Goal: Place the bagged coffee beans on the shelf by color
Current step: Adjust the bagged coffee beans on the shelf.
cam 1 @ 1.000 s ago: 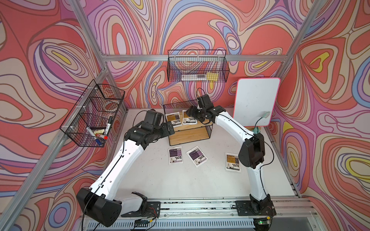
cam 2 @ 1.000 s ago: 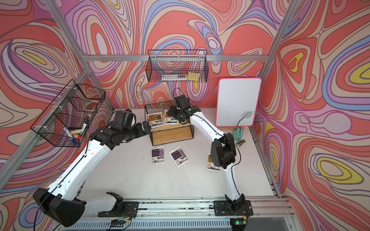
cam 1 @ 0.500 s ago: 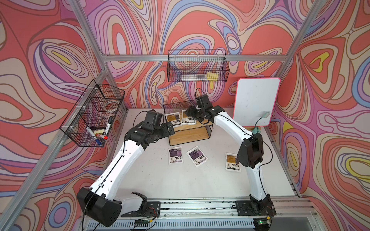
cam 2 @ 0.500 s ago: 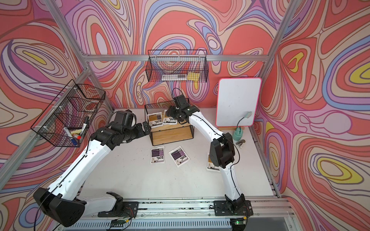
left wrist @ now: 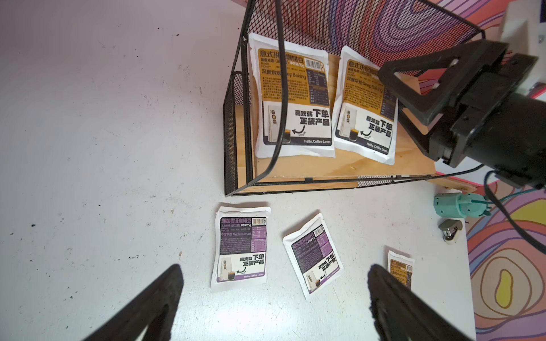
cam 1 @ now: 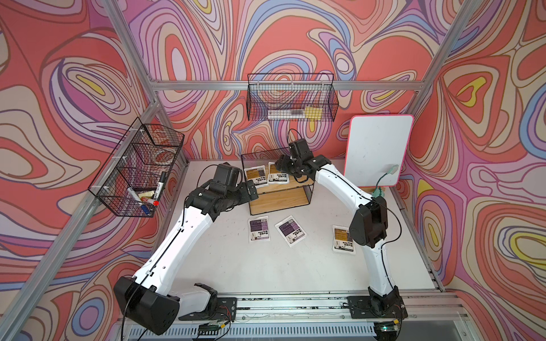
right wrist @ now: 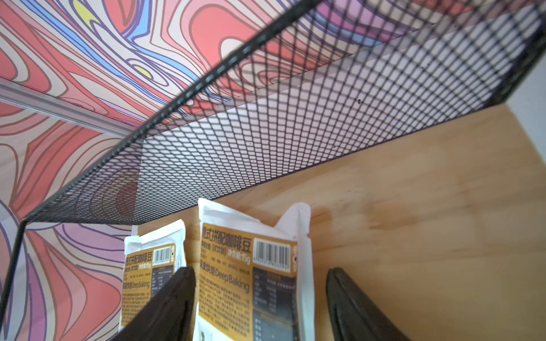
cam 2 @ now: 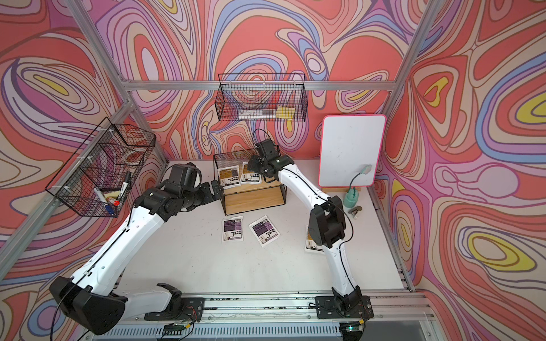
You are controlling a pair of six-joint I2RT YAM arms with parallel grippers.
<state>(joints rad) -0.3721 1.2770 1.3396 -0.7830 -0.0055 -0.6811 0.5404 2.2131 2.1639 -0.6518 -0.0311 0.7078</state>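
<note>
The shelf (cam 1: pixel 283 200) stands at the back middle of the table. Two orange-brown coffee bags (cam 1: pixel 255 176) (cam 1: pixel 277 177) lie side by side on its top board. My right gripper (right wrist: pixel 260 270) hovers open just over the right-hand one (right wrist: pixel 248 280), a finger on each side and a gap on one side. Two purple bags (cam 1: pixel 259 228) (cam 1: pixel 291 230) lie on the table in front of the shelf. A third orange bag (cam 1: pixel 342 237) lies to their right, partly behind the right arm. My left gripper (left wrist: pixel 273 270) is open and empty, above the table left of the shelf.
Black wire baskets hang on the left wall (cam 1: pixel 139 171) and the back wall (cam 1: pixel 291 102). A pink-edged whiteboard (cam 1: pixel 378 147) leans at the back right, with a teal holder (cam 2: pixel 351 197) and a small grey clip (cam 2: pixel 356 211) at its foot.
The right arm has edged slightly to the left over the shelf's top board, its jaws as wide as before. The left arm and the other bags have not moved, but the right-hand bag on the top board has shifted slightly left.
</note>
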